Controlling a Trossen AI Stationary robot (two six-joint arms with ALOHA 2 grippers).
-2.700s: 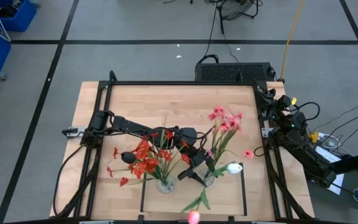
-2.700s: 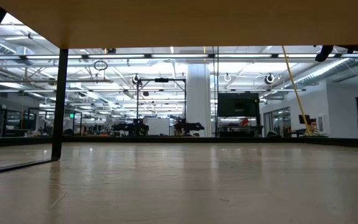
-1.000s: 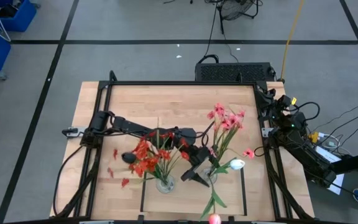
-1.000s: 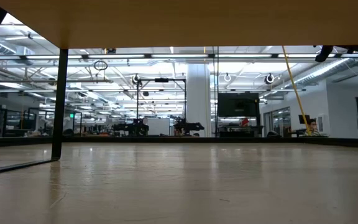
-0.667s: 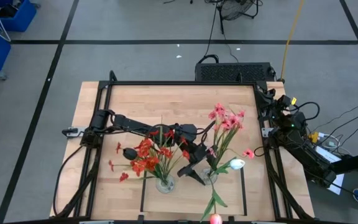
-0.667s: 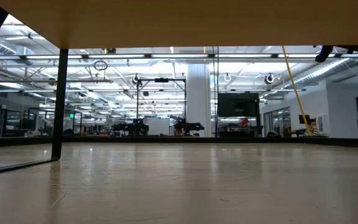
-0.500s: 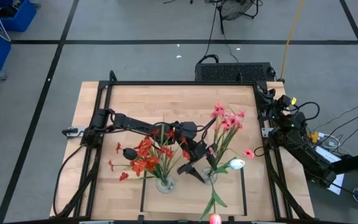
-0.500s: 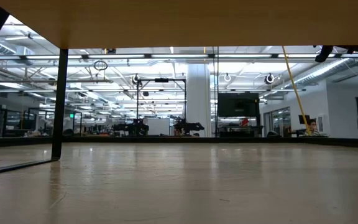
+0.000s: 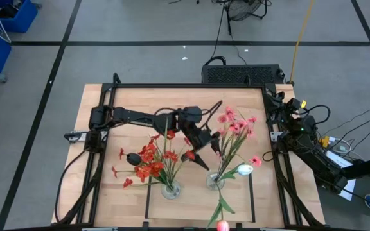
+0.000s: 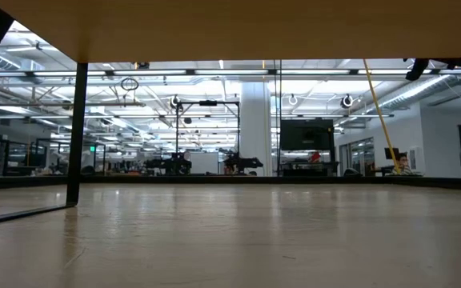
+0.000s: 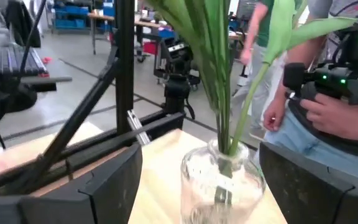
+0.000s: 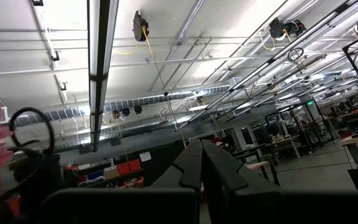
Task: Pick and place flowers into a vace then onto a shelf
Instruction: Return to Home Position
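Left wrist view crops the flowers above the vase, left fingers apart; right fingers together.

I count two vases, the red-spray vase and the pink-spray vase, plus one white tulip, one pink tulip, one shelf.

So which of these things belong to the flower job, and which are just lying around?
Job: the shelf; on it, a glass vase of pink flowers and a second vase of red flowers; left gripper, open, near them; right gripper, shut, at the right edge of the table.
Lying about: blue bins; black box behind the table; a person beyond it.
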